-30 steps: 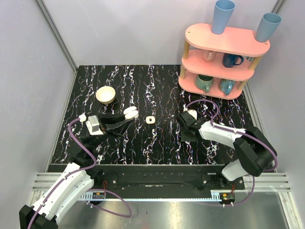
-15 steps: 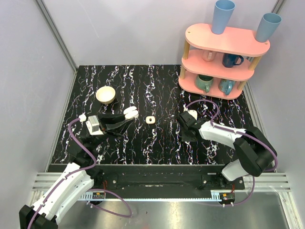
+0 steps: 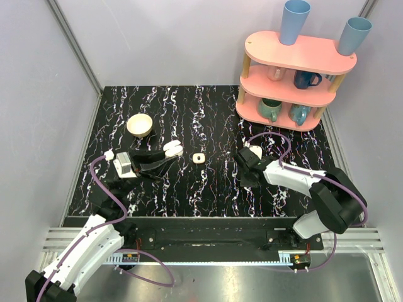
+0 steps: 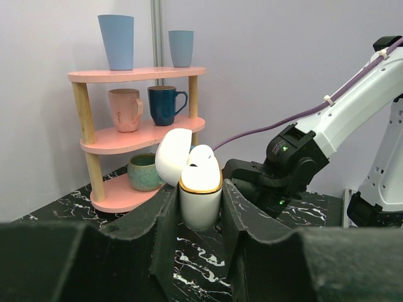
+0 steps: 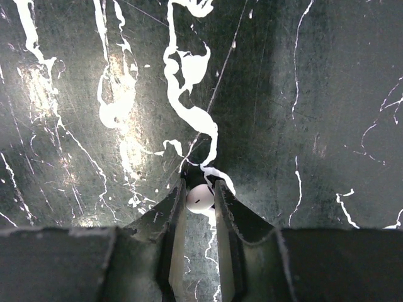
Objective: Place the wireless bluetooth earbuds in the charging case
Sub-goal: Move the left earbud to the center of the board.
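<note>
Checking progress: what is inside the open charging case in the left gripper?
What looks like one white earbud sticks up from the charging case in the left gripper. The case wall hides the rest inside.

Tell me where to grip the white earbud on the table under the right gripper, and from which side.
Pinch the earbud across its rounded white body, coming straight down from above. It lies low on the table, and the right gripper has a finger on each side of it.

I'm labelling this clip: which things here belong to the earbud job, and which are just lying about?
Job: open charging case in left end effector; earbud in right end effector.
Lying about: bowl, pink shelf, mugs, blue cups.
</note>
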`<act>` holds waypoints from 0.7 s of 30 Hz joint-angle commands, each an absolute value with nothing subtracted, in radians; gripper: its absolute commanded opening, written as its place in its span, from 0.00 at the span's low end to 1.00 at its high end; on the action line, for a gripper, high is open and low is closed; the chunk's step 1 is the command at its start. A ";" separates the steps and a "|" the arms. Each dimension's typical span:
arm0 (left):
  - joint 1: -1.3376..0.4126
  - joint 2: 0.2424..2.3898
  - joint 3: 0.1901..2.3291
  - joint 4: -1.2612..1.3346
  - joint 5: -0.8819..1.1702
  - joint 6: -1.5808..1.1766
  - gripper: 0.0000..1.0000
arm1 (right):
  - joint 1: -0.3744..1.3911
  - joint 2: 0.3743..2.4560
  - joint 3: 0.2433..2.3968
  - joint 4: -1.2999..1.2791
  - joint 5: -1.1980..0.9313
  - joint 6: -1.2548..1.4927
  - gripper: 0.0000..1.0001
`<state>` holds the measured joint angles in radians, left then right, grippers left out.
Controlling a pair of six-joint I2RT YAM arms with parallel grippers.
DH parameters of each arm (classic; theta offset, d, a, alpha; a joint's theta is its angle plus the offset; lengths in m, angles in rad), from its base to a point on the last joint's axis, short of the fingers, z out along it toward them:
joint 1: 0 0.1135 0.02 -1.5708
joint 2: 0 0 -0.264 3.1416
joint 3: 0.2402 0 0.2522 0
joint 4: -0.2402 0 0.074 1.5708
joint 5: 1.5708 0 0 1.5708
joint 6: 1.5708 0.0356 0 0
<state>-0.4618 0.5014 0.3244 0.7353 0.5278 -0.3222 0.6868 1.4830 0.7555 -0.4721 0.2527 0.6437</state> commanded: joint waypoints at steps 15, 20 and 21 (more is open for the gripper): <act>-0.465 0.511 0.344 0.775 0.546 -0.337 0.00 | 0.696 1.604 0.784 -0.368 0.436 0.922 0.30; -0.465 0.499 0.344 0.764 0.540 -0.328 0.00 | 0.696 1.583 0.764 -0.318 0.399 0.890 0.42; -0.466 0.500 0.344 0.764 0.541 -0.330 0.00 | 0.696 1.579 0.759 -0.316 0.399 0.881 0.43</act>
<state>-0.4618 0.5102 0.3244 0.7345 0.5293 -0.3302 0.6884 1.5665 0.7910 -0.3256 0.4015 0.8703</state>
